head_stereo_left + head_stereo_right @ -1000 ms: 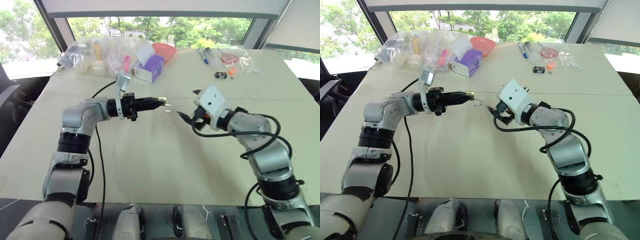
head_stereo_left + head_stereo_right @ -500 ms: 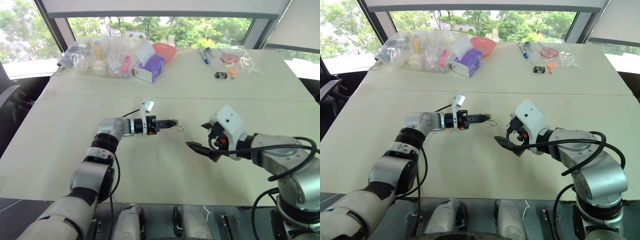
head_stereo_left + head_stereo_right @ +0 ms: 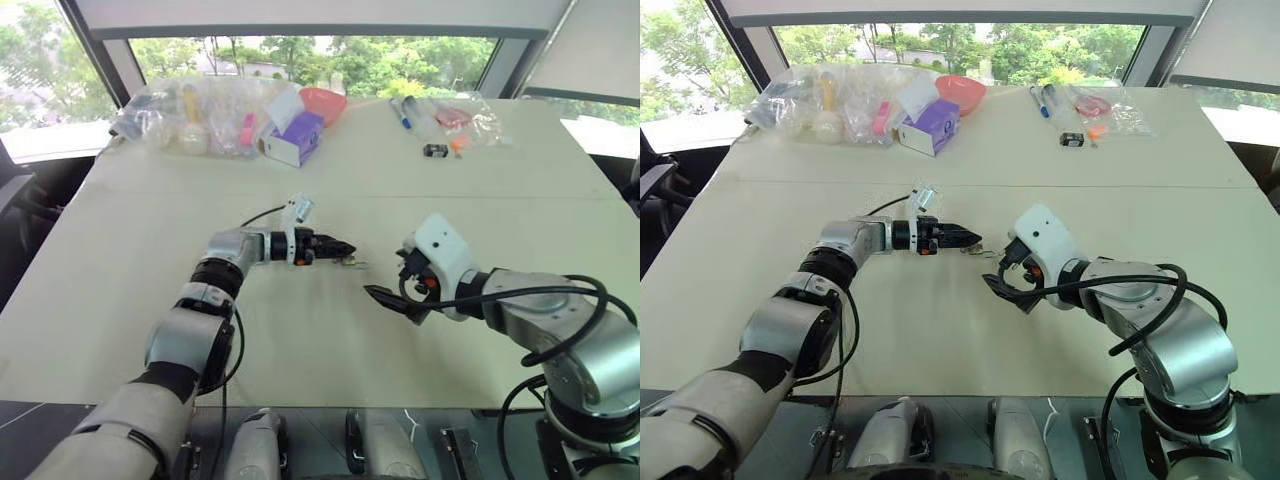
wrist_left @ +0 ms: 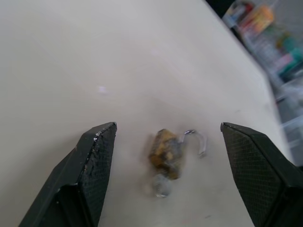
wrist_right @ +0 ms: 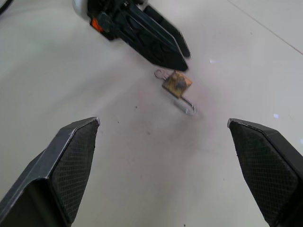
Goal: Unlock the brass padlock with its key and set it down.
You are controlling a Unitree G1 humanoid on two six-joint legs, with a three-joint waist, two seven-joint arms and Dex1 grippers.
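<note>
The brass padlock [image 4: 165, 152] lies on the cream table [image 3: 300, 340] near the middle, its thin shackle [image 4: 196, 139] swung open and a silvery key [image 5: 187, 106] sticking out of its body. My left gripper [image 4: 168, 125] hovers low just behind it, open, with the lock loose between its two fingers and touching neither. My right gripper [image 5: 163, 122] is open too, a short way off on the other side, pointing at the lock [image 5: 177, 82]. In the head views the padlock [image 3: 350, 262] sits just past the left gripper [image 3: 338, 249], and the right gripper [image 3: 390, 298] is nearer to me.
Along the table's far edge lie clear plastic bags [image 3: 190, 105], a purple and white box [image 3: 298, 138], a red bowl [image 3: 325, 100], markers [image 3: 405, 112] and a small black-and-white object [image 3: 434, 150]. The table's front edge is close below the arms.
The left gripper came down to the table and opened, leaving the padlock lying there. The right gripper drew back from the lock and stays open.
</note>
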